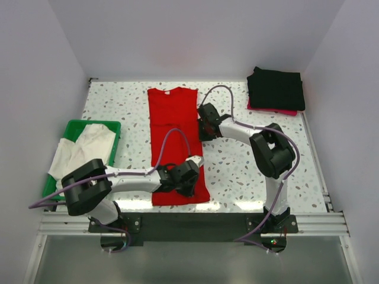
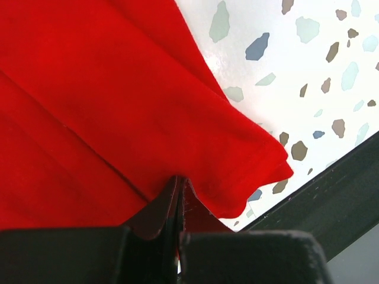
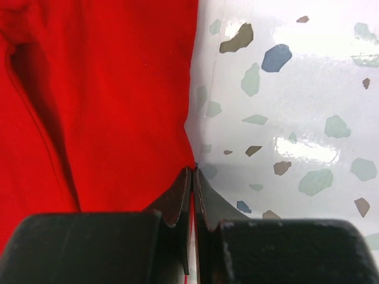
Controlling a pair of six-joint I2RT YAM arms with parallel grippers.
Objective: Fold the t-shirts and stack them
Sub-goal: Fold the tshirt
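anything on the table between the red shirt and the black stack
Nothing visible lies on the table between the red shirt and the black stack at the far right. Only the right arm reaches above that stretch. The left gripper and right gripper grip the shirt's right edge.

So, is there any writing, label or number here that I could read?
No readable text in any view. The red shirt is plain, the black folded shirts show no print, and the white shirt in the green basket shows nothing legible.
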